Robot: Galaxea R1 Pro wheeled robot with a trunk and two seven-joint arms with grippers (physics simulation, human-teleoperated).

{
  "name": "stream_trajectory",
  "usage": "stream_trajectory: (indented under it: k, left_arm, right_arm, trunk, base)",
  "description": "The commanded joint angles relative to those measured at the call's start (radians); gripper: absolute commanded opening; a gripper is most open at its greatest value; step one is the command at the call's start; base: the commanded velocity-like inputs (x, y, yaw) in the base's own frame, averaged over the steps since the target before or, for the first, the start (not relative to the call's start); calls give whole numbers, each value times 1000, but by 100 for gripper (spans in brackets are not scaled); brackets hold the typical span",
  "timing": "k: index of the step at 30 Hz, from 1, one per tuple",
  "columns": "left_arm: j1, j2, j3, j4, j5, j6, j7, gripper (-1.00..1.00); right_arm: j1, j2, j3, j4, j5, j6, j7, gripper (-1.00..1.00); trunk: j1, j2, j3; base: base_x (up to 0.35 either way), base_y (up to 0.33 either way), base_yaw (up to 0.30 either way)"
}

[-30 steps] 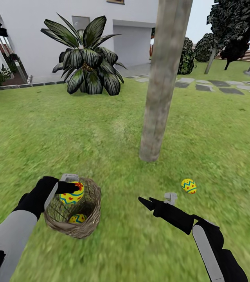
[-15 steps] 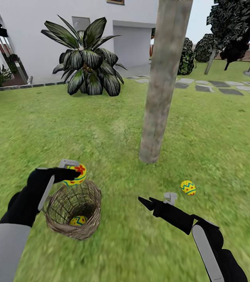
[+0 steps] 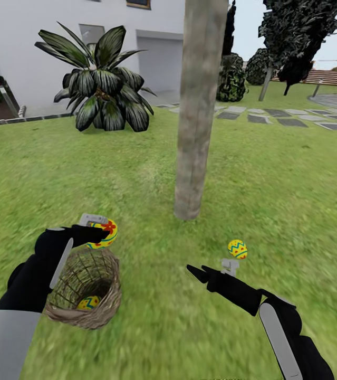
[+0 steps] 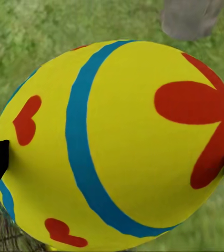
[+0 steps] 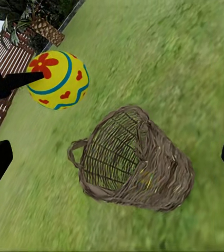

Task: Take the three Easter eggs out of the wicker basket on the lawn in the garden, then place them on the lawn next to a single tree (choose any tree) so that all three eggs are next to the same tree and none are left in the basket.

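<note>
One egg [image 3: 237,248] lies at the tree's [image 3: 193,137] four o'clock; our left gripper [image 3: 97,230] pinches a second egg [image 3: 105,233]; a third egg [image 3: 88,303] waits in the basket [image 3: 84,295]; our right gripper [image 3: 210,270] is spread.

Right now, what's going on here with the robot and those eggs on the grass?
The left pincer holds one painted egg just above the wicker basket, pinched between its fingertips. A second egg lies in the bottom of the basket. A third egg lies on the lawn near the tree trunk. The right pincer is open and empty, low over the grass close to that third egg. So one egg is placed, one is in transit, and one is left to take.
</note>
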Motion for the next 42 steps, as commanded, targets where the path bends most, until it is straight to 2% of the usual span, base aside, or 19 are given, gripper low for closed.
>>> stream_trajectory:
  k: [1, 6, 19, 25, 33, 37, 42]
  left_arm:
    - [0, 0, -1, -1, -2, 5, 3, -100]
    - [0, -1, -4, -2, -1, 1, 57, -100]
    - [0, -2, -8, 0, -5, 0, 69, -100]
    - [0, -3, -10, 7, -4, 0, 156, -100]
    - [-1, -5, -11, 20, -10, 0, 184, -100]
    - [-1, -5, -11, 73, -10, -2, 186, -100]
    - [-3, -6, -9, 219, -6, -6, 215, -100]
  right_arm:
    - [-1, 0, -1, 0, -4, 7, 1, 100]
    - [-1, 0, -3, 0, -4, 7, 1, 100]
    - [-1, 0, -6, 0, -4, 7, 1, 100]
    - [-1, 0, -8, 0, -4, 7, 1, 100]
    - [-1, -1, -10, 0, -4, 7, 1, 100]
    - [-1, -1, -10, 0, -4, 7, 1, 100]
    - [-1, -1, -11, 0, -4, 7, 1, 100]
  trunk:
    - [0, 0, 0]
    - [0, 0, 6]
    - [0, 0, 20]
    - [0, 0, 27]
    - [0, 0, 36]
    - [0, 0, 41]
    - [0, 0, 46]
  base:
    - [-3, -279, -235]
    - [-1, -284, -229]
    - [0, -302, -221]
    - [0, -317, -218]
    - [0, -317, -202]
    - [0, -317, -183]
    - [80, -313, -163]
